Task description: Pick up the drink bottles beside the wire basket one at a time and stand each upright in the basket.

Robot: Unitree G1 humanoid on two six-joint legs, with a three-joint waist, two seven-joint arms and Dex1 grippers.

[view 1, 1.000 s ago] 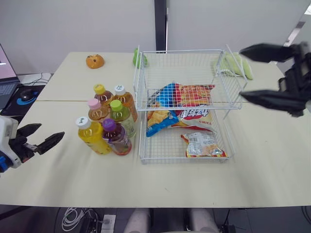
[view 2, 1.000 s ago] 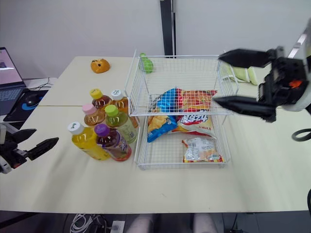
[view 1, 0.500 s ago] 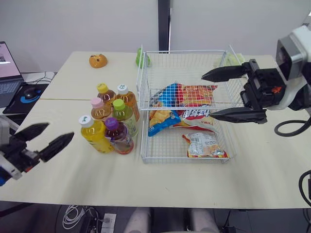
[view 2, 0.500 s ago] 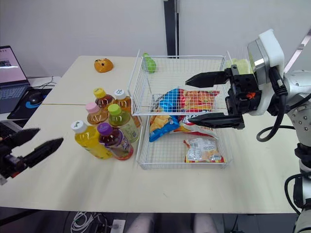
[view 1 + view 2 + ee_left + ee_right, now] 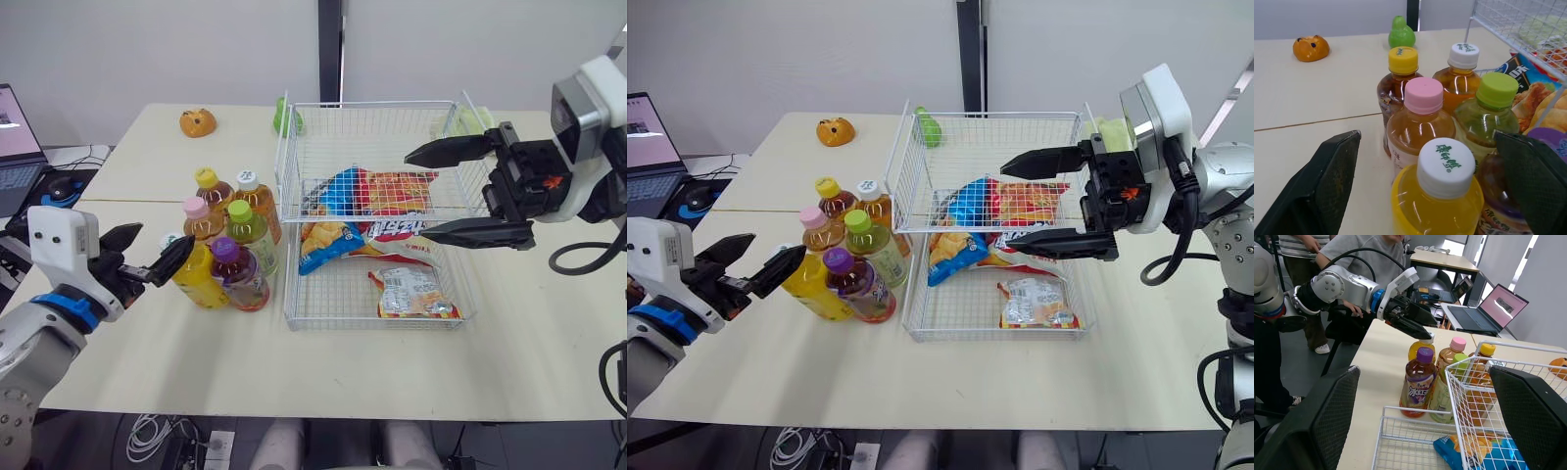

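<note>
Count on inspection: six capped drink bottles (image 5: 235,279) at nine o'clock of one wire basket (image 5: 372,326), three snack packets (image 5: 411,292) inside it, one orange toy (image 5: 197,122) at twelve o'clock of the bottles, one green toy (image 5: 284,116) at the basket's eleven o'clock, two open laptops (image 5: 645,142).

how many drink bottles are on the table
6, clustered left of the wire basket: yellow-cap bottle and white-cap bottle at back, pink-cap bottle and green-cap bottle in the middle, yellow juice bottle and purple-cap bottle in front. None looks hidden.

Office lab rm (laptops (image 5: 1502,307), desks (image 5: 1449,258))
</note>
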